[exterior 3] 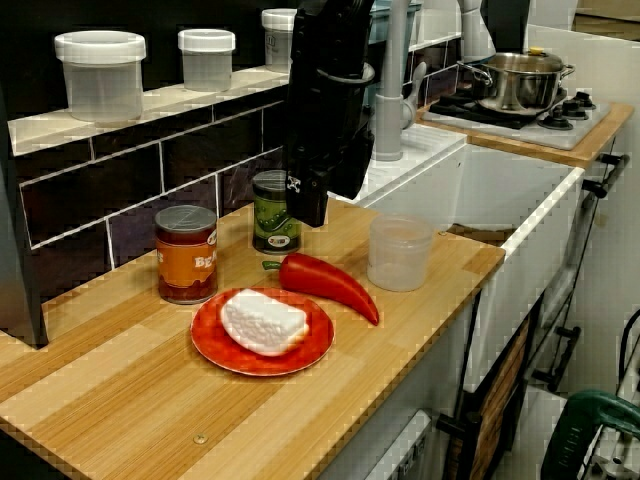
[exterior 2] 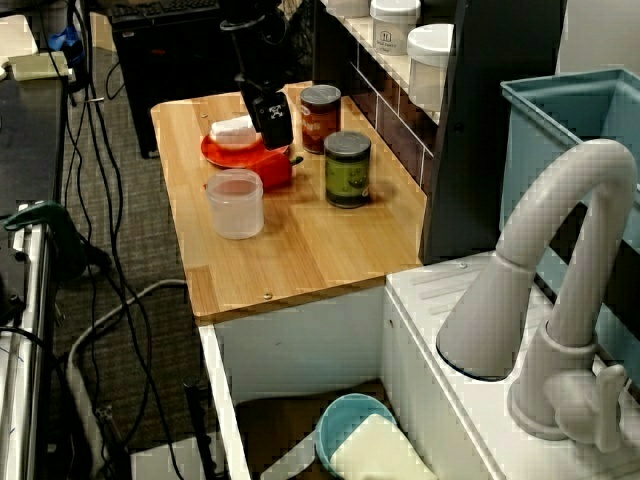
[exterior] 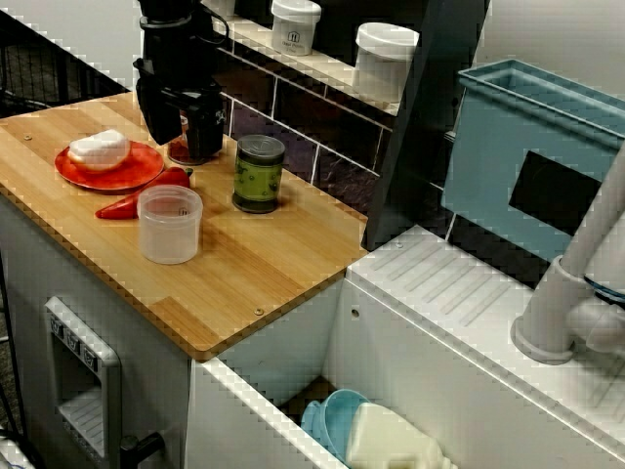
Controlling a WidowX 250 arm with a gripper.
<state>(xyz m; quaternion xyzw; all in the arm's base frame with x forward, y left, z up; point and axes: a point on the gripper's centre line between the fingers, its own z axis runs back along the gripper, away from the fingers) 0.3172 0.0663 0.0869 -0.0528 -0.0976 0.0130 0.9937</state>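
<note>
Even indoor light; soft shadows; jagged pixel edges; slight blur.

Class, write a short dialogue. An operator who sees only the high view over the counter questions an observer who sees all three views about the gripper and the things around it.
Operator: What is that reddish thing behind the gripper?
Observer: A can with an orange label, standing upright beside the tiled wall.
Operator: The clear cup hides part of the red pepper. Is the gripper touching the pepper?
Observer: No. In the low view along the counter, a gap shows between the fingertips and the pepper below them.
</note>
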